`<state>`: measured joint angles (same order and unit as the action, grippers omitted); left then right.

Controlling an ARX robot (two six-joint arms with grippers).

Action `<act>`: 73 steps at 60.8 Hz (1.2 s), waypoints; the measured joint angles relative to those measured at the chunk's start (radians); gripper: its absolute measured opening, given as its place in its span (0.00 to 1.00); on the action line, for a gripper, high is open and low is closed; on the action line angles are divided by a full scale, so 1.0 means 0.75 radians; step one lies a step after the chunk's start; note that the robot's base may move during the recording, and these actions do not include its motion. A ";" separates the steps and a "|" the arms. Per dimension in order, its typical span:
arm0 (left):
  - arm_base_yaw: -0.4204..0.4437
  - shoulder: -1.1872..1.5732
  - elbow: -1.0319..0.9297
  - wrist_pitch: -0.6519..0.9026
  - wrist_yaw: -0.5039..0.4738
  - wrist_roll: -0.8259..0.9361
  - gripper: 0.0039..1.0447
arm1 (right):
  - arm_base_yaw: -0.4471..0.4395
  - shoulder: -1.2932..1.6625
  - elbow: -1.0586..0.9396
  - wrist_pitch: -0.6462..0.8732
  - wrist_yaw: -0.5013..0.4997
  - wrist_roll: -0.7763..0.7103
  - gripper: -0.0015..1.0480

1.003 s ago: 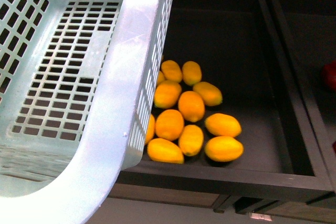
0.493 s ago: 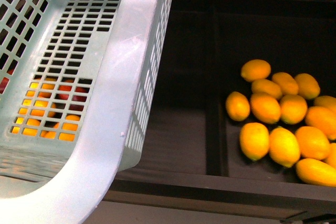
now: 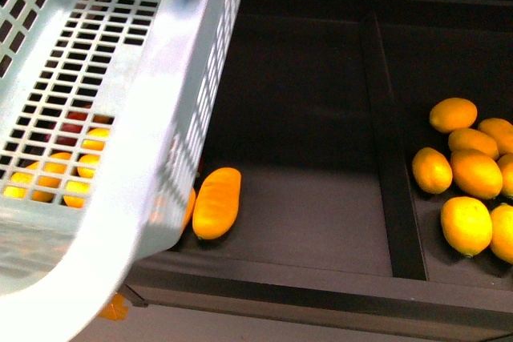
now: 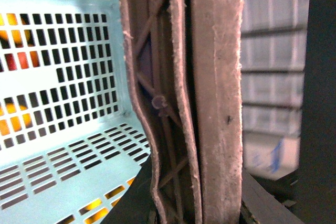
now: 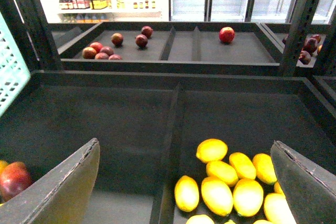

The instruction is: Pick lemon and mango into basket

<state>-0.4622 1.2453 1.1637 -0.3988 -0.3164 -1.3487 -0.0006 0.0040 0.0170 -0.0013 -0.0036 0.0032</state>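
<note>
Your basket fills the upper left and left of the front view, a pale teal plastic tub with a broad smooth rim and walls and floor cut into square and oblong slots; the left wrist view shows its lattice from inside. Behind it lies the matte black shelf tray, split by an upright dark divider running from the upper middle to the lower right. Pressed close to the left wrist camera is the brown handle, rough, ribbed and fuzzy at its edges; you cannot tell how the left gripper's jaws stand. Your right gripper hangs with its two grey, coarse-faced fingers spread wide and nothing between them. The lemons are piled at the right edge, plump glossy yellow ovals, right of the divider. The mango, a long, smooth, round-ended orange-yellow fruit, lies at lower centre-left in the middle compartment, just beside the basket's wall.
</note>
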 joint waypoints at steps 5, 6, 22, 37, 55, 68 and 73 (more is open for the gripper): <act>-0.023 0.115 0.078 0.041 0.014 0.261 0.17 | 0.000 0.000 0.000 0.000 -0.001 0.000 0.92; -0.028 0.150 0.101 0.054 0.014 0.319 0.17 | 0.000 0.000 0.000 0.000 0.000 -0.001 0.92; -0.183 0.534 0.446 0.149 0.243 0.486 0.17 | 0.000 0.000 0.000 0.000 0.004 0.000 0.92; -0.366 0.649 0.563 0.121 0.344 0.460 0.17 | 0.000 0.000 0.000 0.000 0.005 0.000 0.92; -0.338 0.654 0.565 0.114 0.286 0.485 0.17 | 0.009 0.032 0.021 -0.065 0.072 0.046 0.92; -0.352 0.654 0.565 0.114 0.312 0.487 0.17 | -0.477 0.527 0.256 -0.190 0.043 0.279 0.92; -0.352 0.654 0.565 0.114 0.318 0.484 0.17 | -0.654 0.696 0.306 -0.055 -0.025 0.291 0.92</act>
<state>-0.7265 1.7359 1.5871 -0.3134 -0.0776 -0.9859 -0.4911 0.5259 0.2462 -0.0425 -0.0223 0.2214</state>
